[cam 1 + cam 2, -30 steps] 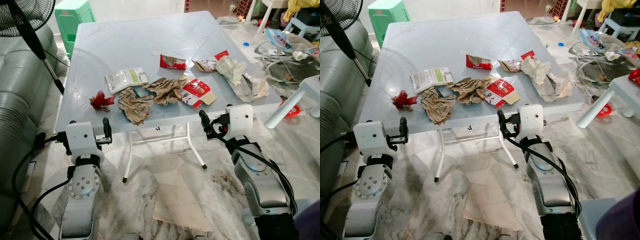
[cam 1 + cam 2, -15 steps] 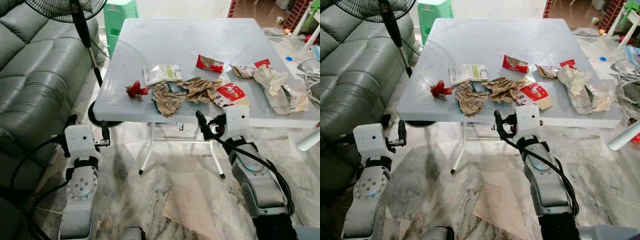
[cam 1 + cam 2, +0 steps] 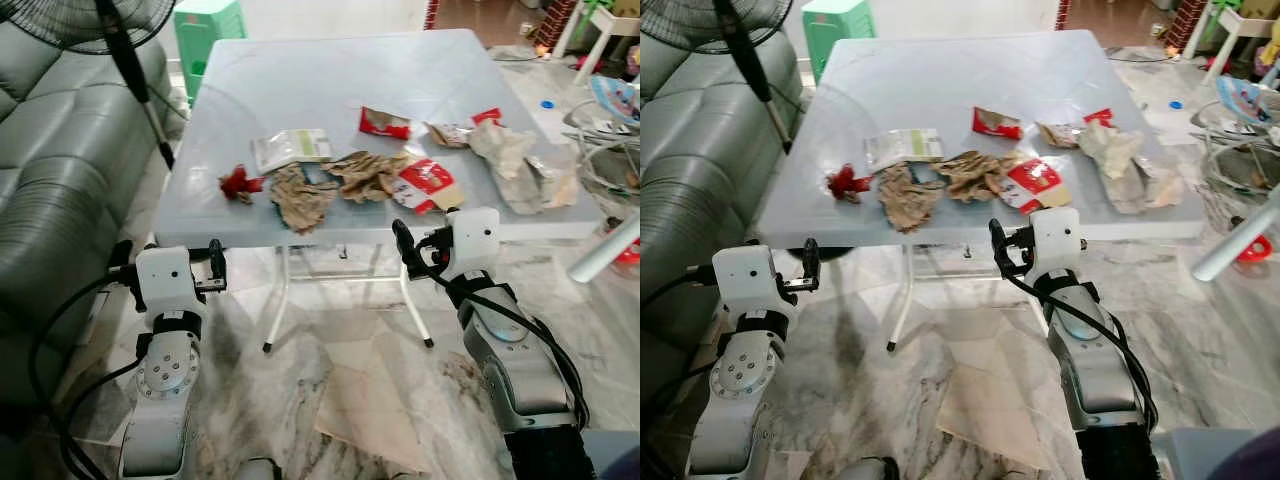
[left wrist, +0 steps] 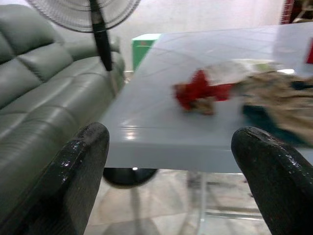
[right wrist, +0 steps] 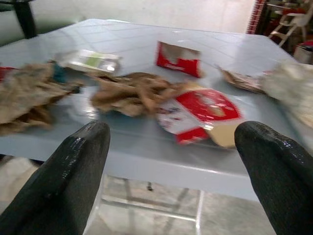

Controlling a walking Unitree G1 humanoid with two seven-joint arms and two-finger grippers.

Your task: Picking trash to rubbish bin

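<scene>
Table (image 3: 300, 70): we see a pale blue folding table ahead of us, its near edge just beyond both grippers.
Trash: spread across the near half of the top. From our left: a red scrap (image 3: 238, 184), a crumpled brown paper (image 3: 300, 197), a second brown paper (image 3: 368, 175), a red-and-white carton (image 3: 424, 184) at the near edge.
Farther back: a white-and-green packet (image 3: 290, 148) and a red wrapper (image 3: 384, 122).
Right end: a heap of pale crumpled paper (image 3: 515, 165).
Left gripper (image 3: 214, 266): held higher than the table's near edge, facing the red scrap; fingers spread wide, nothing between them.
Right gripper (image 3: 403, 246): held higher than the near edge, facing the carton; fingers spread wide and empty.
Sofa (image 3: 50, 200): grey-green, close along the table's left side.
Fan (image 3: 90, 15): stands between sofa and table, its pole slanting down beside the left edge.
Stool (image 3: 205, 22): green, behind the table's far left corner.
Floor (image 3: 330, 390): marbled tile; the table's white legs stand between the grippers.
</scene>
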